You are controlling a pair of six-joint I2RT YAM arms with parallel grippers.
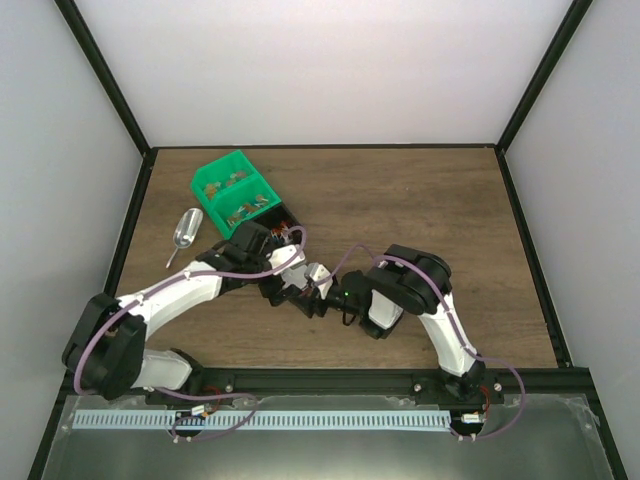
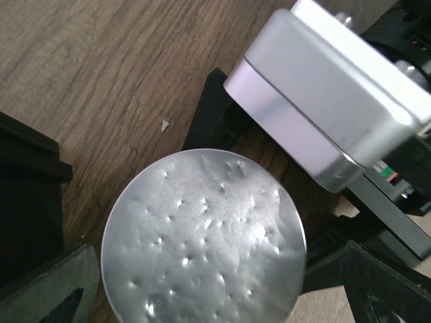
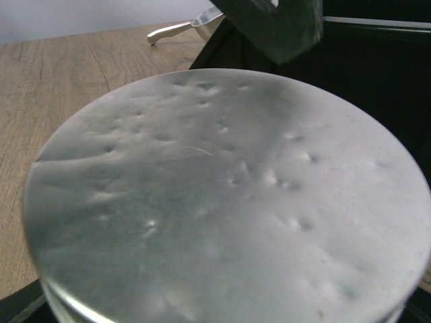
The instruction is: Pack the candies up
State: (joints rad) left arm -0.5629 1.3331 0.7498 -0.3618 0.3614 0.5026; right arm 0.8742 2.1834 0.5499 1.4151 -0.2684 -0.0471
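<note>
A round silver tin point(image 1: 318, 272) with a dented lid sits between both grippers at the table's middle. In the left wrist view I look straight down on the lid point(image 2: 202, 235). My left gripper point(image 2: 215, 269) straddles it, with dark fingers point(image 2: 67, 276) at either side and a gap on the right. In the right wrist view the tin point(image 3: 222, 195) fills the frame, held close in my right gripper point(image 3: 222, 269), whose dark fingertips show at the bottom corners. Tiny coloured specks, perhaps candies point(image 1: 284, 232), show in a black container, mostly hidden by my left arm.
Two joined green bins point(image 1: 235, 192) with brown-orange pieces stand at the back left. A metal scoop point(image 1: 184, 235) lies to their left; its handle shows in the right wrist view point(image 3: 178, 27). The right wrist's silver camera housing point(image 2: 323, 101) hangs close above the tin.
</note>
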